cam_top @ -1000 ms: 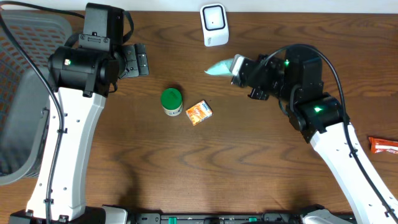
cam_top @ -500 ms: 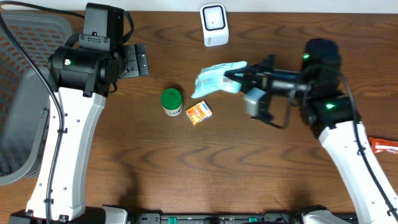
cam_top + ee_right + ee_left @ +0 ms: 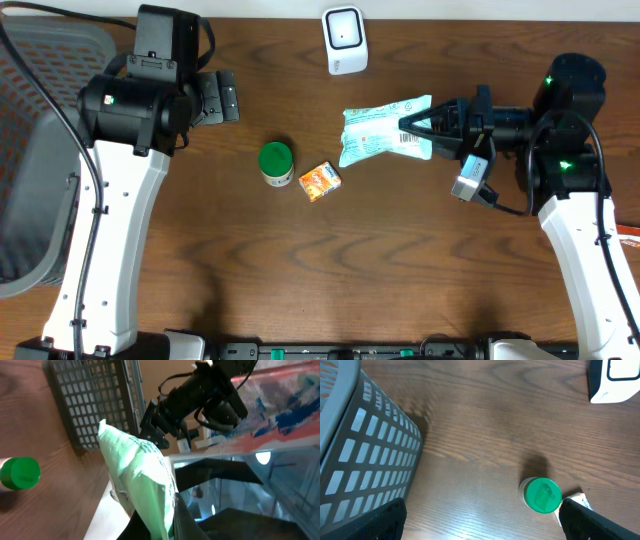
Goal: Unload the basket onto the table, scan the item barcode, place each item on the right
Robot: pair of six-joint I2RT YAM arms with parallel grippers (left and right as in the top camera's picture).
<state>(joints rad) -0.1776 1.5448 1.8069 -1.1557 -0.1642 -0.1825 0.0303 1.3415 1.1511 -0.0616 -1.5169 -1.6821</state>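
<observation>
Jaws of the right gripper (image 3: 428,130) are pressed together on the right-hand edge of a pale green snack pouch (image 3: 383,131). The pouch sticks out leftward from them, and the wrist view shows it raised off the worktop (image 3: 300,280). Its printed face is turned up toward the overhead camera, with the barcode (image 3: 411,136) just beside the pinch.

Up and to the left of the pouch, a white scanner (image 3: 343,40) stands at the far edge of the worktop, apart from the pouch with bare wood between them. Near the pouch's lower left corner lies a small orange box (image 3: 320,180), and a green-lidded jar (image 3: 276,161) stands just beside the box.

Further left, the left gripper (image 3: 216,97) has its jaws spread wide, holding nothing. It sits between the scanner and a grey mesh basket (image 3: 35,120) that fills the left edge.

A broad stretch of bare wood runs along the near side. An orange-red wrapper (image 3: 628,232) lies at the right edge, behind the right arm.
</observation>
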